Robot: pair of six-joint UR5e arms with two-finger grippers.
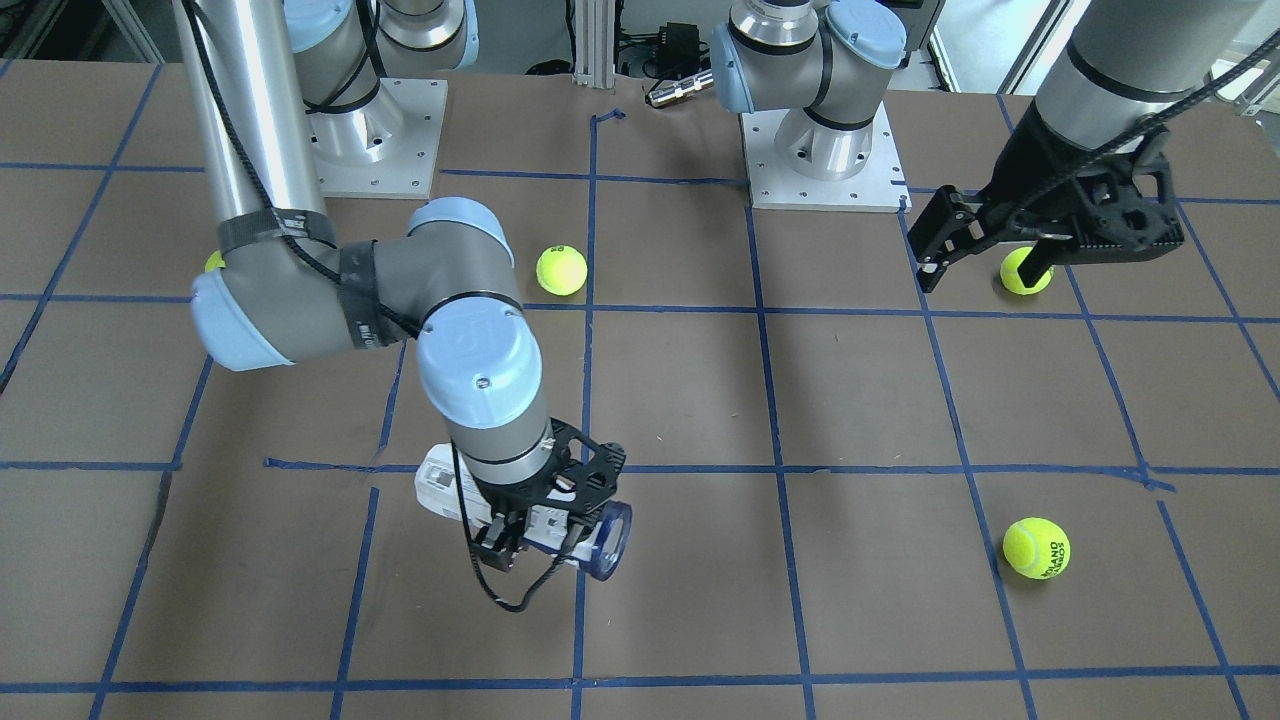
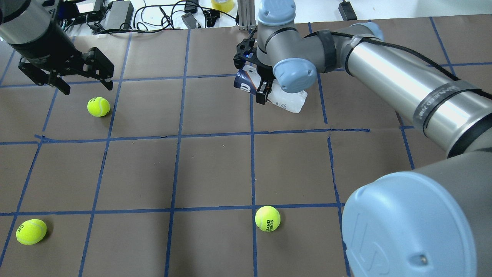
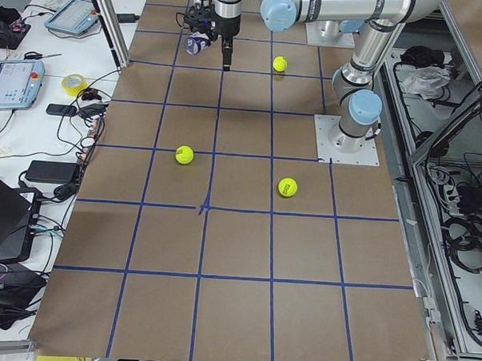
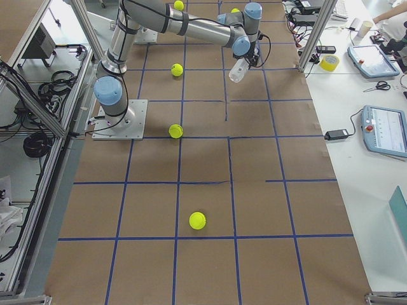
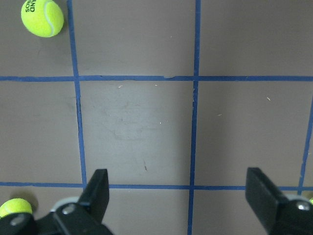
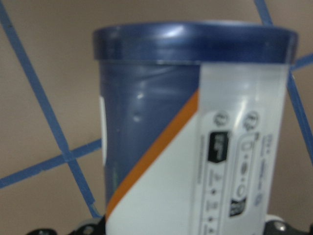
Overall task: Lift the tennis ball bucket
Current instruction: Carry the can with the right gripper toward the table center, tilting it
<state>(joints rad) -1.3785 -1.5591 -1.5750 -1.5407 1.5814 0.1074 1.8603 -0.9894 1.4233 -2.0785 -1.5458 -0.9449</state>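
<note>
Right fingers [image 2: 261, 94] clamped across tennis ball bucket [image 2: 289, 101], near its navy end. Bucket tilted, apparently clear of bench [image 2: 215, 173], over the side far from the robot's base. Left fingers [image 5: 98, 188] spread wide, gripping nothing, above bench; one tennis ball [image 2: 98, 106] nearby.
</note>
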